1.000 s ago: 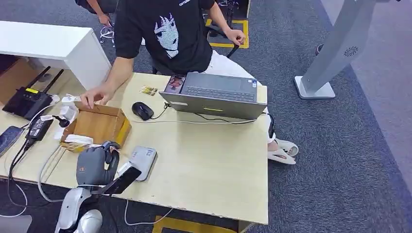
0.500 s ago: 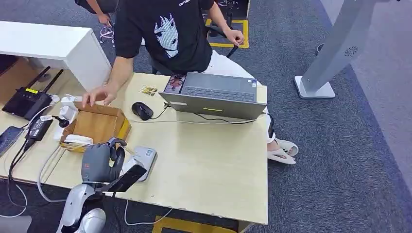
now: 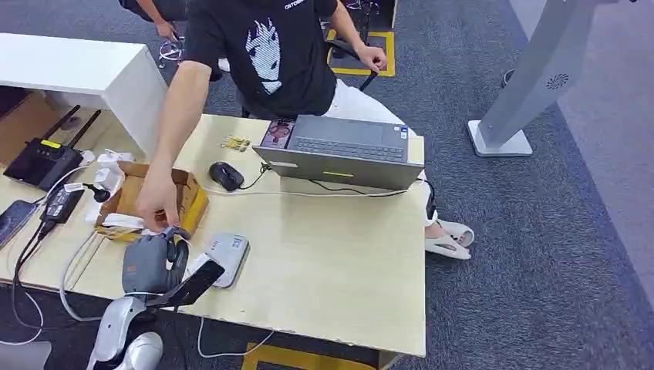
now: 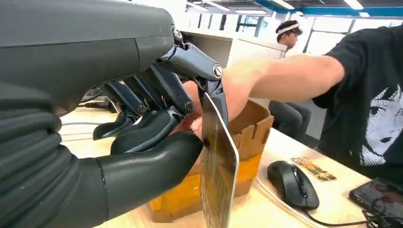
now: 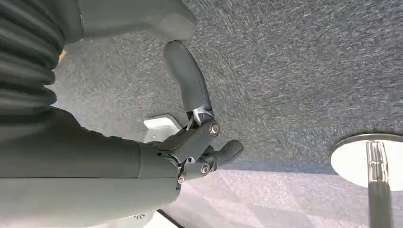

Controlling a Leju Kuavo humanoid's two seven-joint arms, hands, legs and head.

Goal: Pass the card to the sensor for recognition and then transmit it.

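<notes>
The card [image 4: 217,164] is pinched edge-up between thumb and fingers of the left hand [image 3: 151,264] beside the sensor [image 3: 226,257], apparently presented to a person's hand [image 3: 156,208], while the right hand [image 5: 192,128] hangs loosely curled, holding nothing.

The right hand [image 5: 190,142] hangs over grey carpet [image 5: 294,71], holding nothing, its thumb [image 5: 185,80] stretched away from the loosely bent darker fingers [image 5: 223,152]. A round white base [image 5: 351,161] with a shiny metal pole [image 5: 378,180] stands on the carpet nearby. A paler strip of floor [image 5: 285,199] borders the carpet.
</notes>
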